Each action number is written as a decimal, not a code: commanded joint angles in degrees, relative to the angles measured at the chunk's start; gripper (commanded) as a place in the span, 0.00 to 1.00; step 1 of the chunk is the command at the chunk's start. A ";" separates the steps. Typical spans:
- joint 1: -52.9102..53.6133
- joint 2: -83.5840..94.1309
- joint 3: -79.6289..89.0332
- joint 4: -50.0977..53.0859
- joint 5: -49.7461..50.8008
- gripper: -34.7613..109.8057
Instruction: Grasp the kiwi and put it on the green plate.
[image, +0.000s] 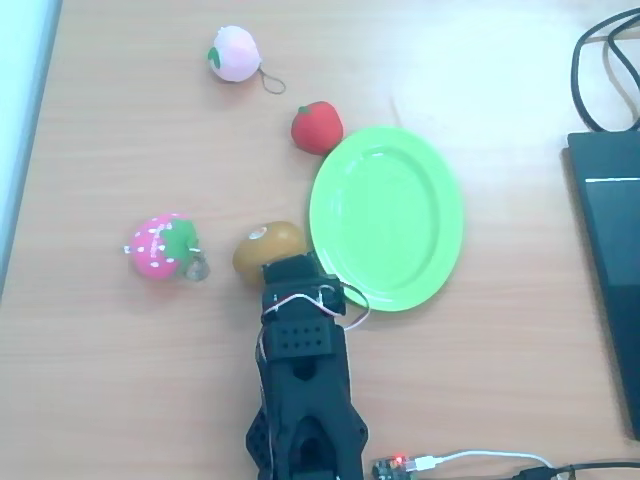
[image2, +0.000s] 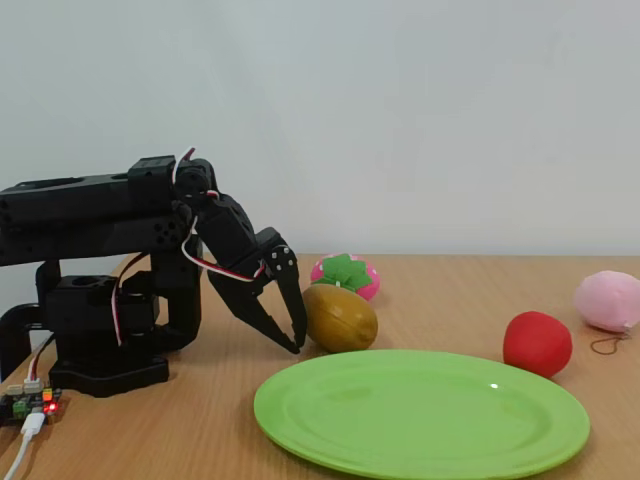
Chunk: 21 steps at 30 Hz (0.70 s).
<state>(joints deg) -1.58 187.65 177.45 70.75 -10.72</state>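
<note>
Overhead view: claw (image: 283, 270) at frame centre, jaws shut beside kiwi (image: 268, 247), lined up to grasp, green plate (image: 387, 216) right.

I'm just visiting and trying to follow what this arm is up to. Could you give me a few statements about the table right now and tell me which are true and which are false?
1. The kiwi lies on the green plate. False: it rests on the table beside the plate's rim.
2. The gripper is down at the kiwi. True: its fingertips reach table level right beside the fruit.
3. The green plate has no fruit on it. True.
4. The red fruit is in the gripper. False: it sits on the table by the plate's far edge.
5. The strawberry is stacked on the pink fruit. False: they lie far apart.
</note>
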 joint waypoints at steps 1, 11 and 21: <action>-0.88 1.23 0.44 0.35 -0.79 0.18; -0.88 1.23 0.44 0.35 -0.79 0.18; -2.20 1.23 0.53 0.35 -1.93 0.22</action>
<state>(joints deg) -2.20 187.65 177.45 70.75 -11.43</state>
